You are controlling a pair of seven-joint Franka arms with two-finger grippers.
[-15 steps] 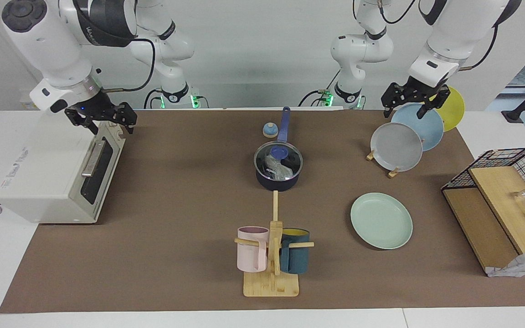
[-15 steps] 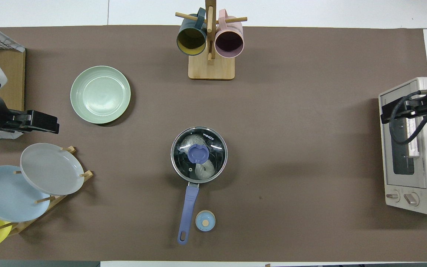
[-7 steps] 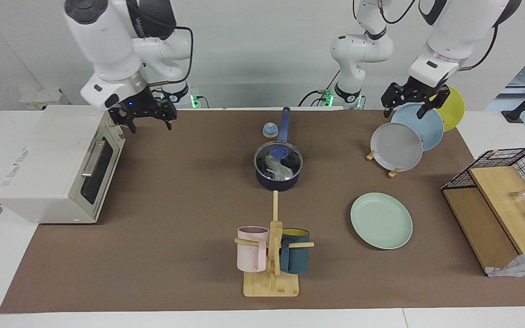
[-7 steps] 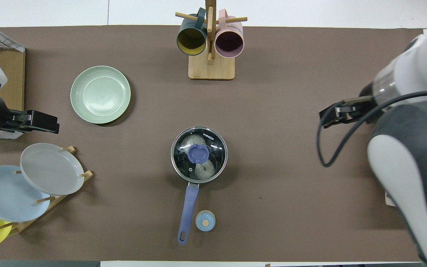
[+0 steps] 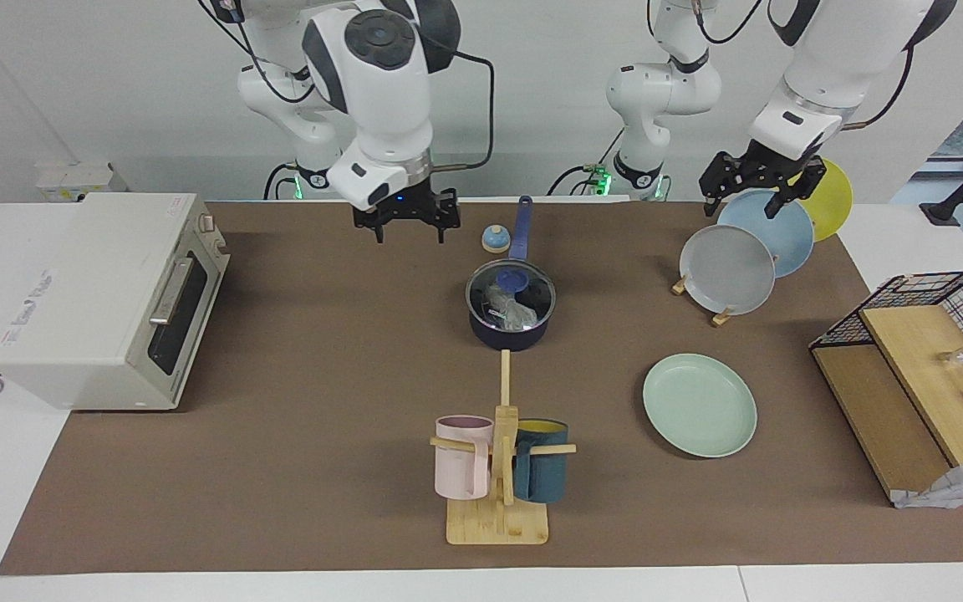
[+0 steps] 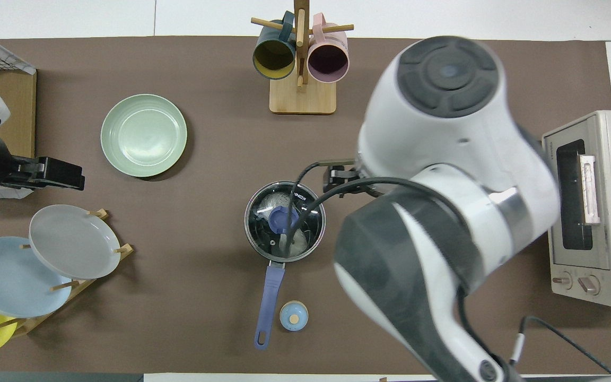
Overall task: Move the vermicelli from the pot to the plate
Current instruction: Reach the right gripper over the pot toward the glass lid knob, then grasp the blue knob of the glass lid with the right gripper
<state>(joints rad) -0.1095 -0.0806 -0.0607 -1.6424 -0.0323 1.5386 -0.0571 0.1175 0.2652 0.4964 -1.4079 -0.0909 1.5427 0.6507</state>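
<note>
The dark navy pot stands mid-table with its long blue handle pointing toward the robots. A glass lid with a blue knob covers it. Through the glass the whitish vermicelli shows inside. The pale mint-green plate lies bare toward the left arm's end, farther from the robots than the pot. My right gripper hangs open and holds nothing, over the mat just beside the pot. My left gripper waits open high over the mat between the plate rack and the mint-green plate.
A toaster oven sits at the right arm's end. The plate rack holds grey, light blue and yellow plates. A mug tree stands farther from the robots than the pot. A small blue knob-like thing lies beside the handle. A wire-and-wood shelf is at the left arm's end.
My right arm has swung from above the toaster oven across the mat to just beside the pot, its gripper staying open. The left arm has not moved.
</note>
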